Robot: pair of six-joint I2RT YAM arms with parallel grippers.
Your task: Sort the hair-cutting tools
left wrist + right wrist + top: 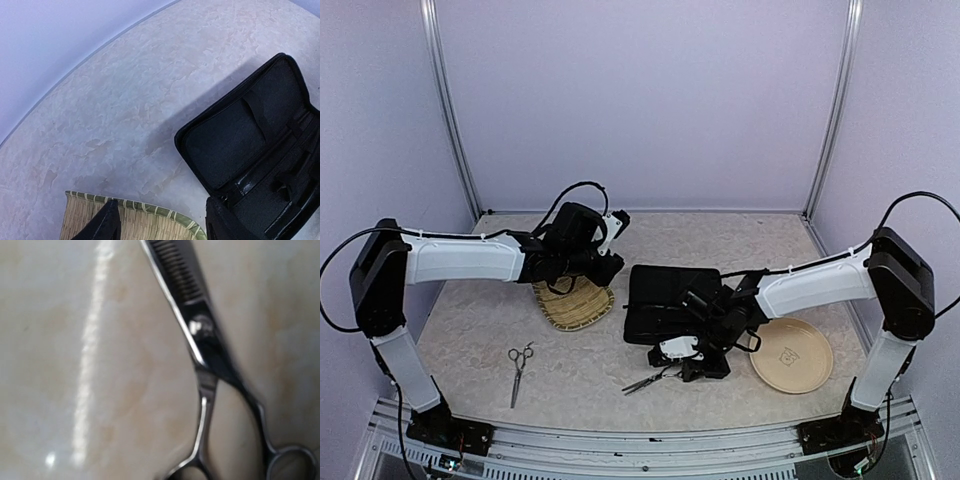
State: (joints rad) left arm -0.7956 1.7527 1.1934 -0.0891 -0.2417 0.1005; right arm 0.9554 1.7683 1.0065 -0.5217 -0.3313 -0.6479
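Lowered right gripper [692,366], seemingly over scissors [202,335]

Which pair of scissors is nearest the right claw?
The toothed thinning scissors in front of the zip case, beside that claw; the other scissors lie far off to the left.

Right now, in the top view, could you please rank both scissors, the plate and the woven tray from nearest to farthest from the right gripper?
From the right gripper:
1. right scissors, on the table just to its left.
2. plate, to its right.
3. tray, further back on the left.
4. left scissors, far left, near the front edge.
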